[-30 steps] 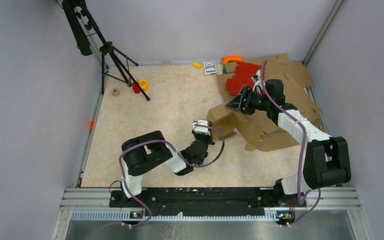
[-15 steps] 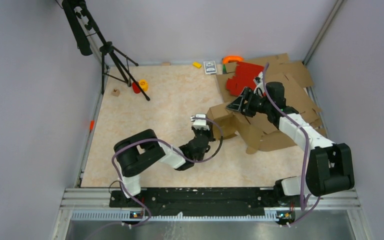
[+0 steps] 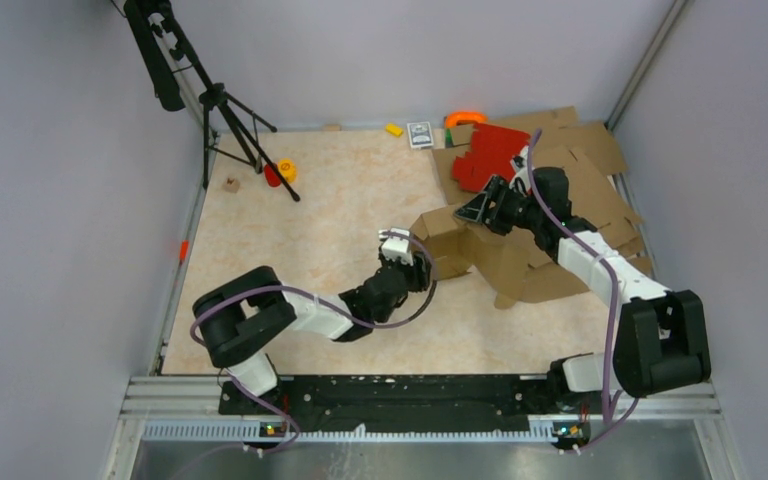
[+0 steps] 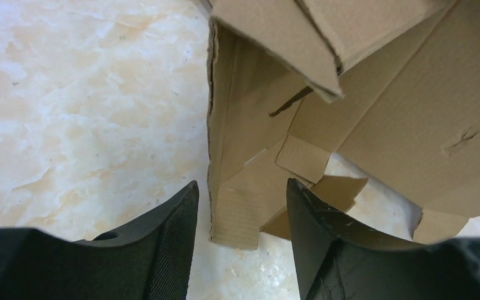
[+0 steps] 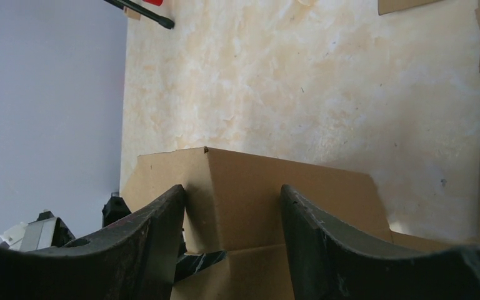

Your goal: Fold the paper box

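**Half-formed box between two spread pincers**

Near edge, overhead view: both arm bases sit at the bottom of the frame.

The left gripper (image 4: 241, 187) reaches up toward frame center. Its jaws stand spread. In its wrist view a narrow flap of the paper box (image 3: 445, 235) hangs in the gap between them, and neither finger visibly presses it.

The box sits just right of center on the marbled table (image 3: 340, 200), partly raised, panels creased, flaps loose. It is plain brown, with no print on any face that shows. Its right side lies against the flat brown sheets (image 3: 580, 150).

The right gripper (image 5: 232, 190) comes in from the right, jaws apart, over the box's upper panel. Contact cannot be judged.

Farther, upper right: the red sheets (image 3: 488, 152) lie on the brown stack.

Far edge, top center: a small printed card (image 3: 420, 133), print too small to read. A yellow block (image 3: 393, 129) lies left of it and an orange piece (image 3: 465, 118) right of it.

Upper left: a black tripod (image 3: 225, 110).
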Controlling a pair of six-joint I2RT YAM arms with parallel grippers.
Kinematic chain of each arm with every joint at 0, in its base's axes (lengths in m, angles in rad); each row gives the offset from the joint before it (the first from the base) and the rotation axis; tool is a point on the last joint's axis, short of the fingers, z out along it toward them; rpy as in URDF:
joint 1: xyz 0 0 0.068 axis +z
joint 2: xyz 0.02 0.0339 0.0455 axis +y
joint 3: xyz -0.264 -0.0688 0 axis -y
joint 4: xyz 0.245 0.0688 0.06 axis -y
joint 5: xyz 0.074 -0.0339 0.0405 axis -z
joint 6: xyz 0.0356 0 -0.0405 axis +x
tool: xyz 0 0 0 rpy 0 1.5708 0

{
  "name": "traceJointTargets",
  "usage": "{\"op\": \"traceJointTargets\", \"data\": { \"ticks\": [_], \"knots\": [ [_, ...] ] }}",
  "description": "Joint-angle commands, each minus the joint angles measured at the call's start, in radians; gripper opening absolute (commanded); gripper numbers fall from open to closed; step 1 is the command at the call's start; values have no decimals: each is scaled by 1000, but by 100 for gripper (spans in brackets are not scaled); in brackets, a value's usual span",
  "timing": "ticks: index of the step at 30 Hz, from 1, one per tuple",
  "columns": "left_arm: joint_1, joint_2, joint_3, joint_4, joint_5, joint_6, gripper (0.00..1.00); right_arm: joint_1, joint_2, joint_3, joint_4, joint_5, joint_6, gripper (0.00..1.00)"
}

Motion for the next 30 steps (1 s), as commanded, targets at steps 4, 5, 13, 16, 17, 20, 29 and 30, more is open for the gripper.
{"op": "traceJointTargets", "data": {
  "ticks": [4, 5, 13, 16, 17, 20, 29, 30],
  "knots": [
    [28, -73, -35, -164, 106, -68, 55, 9, -32, -13, 5, 29, -22, 56],
    [35, -83, -44, -176, 117, -76, 53, 9, -33, -14, 5, 29, -23, 56],
    [144, -81, -144, -65, 280, -94, 45, 9, -44, -16, 13, 17, -28, 56],
    [149, -35, -88, -78, 312, -52, 40, 8, -46, -16, 14, 15, -29, 56],
    [149, -23, -67, -91, 326, -50, 38, 8, -47, -16, 15, 15, -30, 56],
    [149, 7, -18, -117, 375, -29, 35, 8, -48, -16, 15, 14, -31, 56],
    [149, 57, 14, -129, 384, 11, 30, 8, -53, -16, 19, 9, -30, 56],
    [149, 62, 19, -131, 389, 12, 29, 9, -51, -16, 20, 9, -31, 56]
  ]
}}
